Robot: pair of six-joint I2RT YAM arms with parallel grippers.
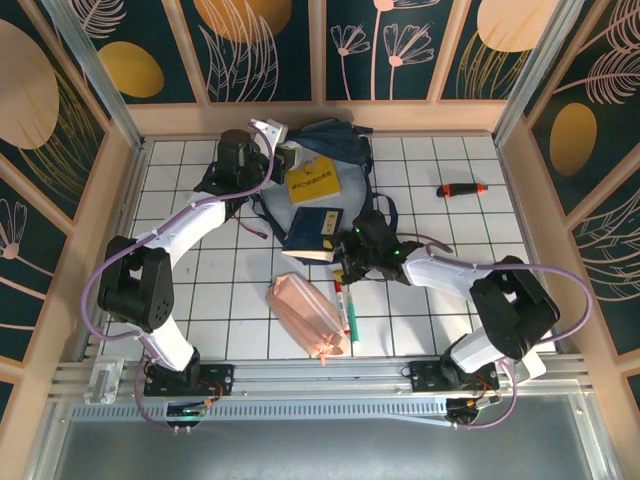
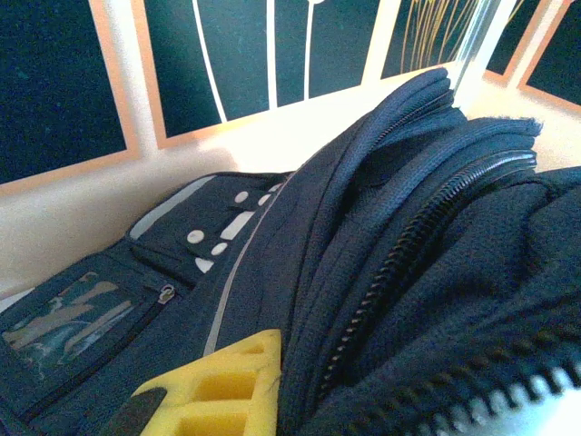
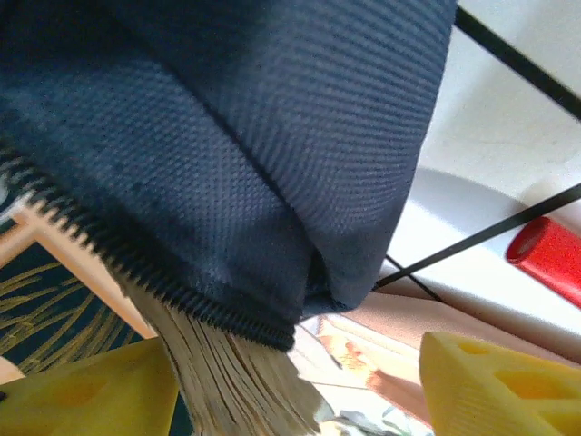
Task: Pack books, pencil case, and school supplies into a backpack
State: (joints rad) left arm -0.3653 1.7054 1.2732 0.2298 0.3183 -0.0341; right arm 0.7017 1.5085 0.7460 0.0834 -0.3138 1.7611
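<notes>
Two jaws, left pinching backpack (image 2: 427, 272) rim, right open astride navy book (image 1: 312, 232) edge

Top view: backpack (image 1: 335, 132) mostly covered. The yellow book (image 1: 315, 183) and navy book (image 1: 312, 232) lie over it, and the left arm (image 1: 200, 225) crosses its left side. Cover print on both books too small to read. Left gripper (image 1: 288, 155) closed on a backpack fold. In its wrist view one yellow finger (image 2: 227, 386) is cut by the bottom edge, the other buried in fabric. Zip teeth (image 2: 508, 395) at lower right blurred. Pocket window (image 2: 64, 322) clipped at the left edge, contents unreadable. Right gripper (image 3: 300, 391): both fingers (image 3: 495, 381) cut by the bottom edge, with a blurred pale streaked mass (image 3: 227, 377) between them. Navy cloth (image 3: 227, 136) above runs off top and left; backpack or book cover, cannot tell. Marker pen (image 3: 549, 259) clipped at the right edge, red cap only. Pencil case (image 3: 454, 318) partly behind cloth and finger.
</notes>
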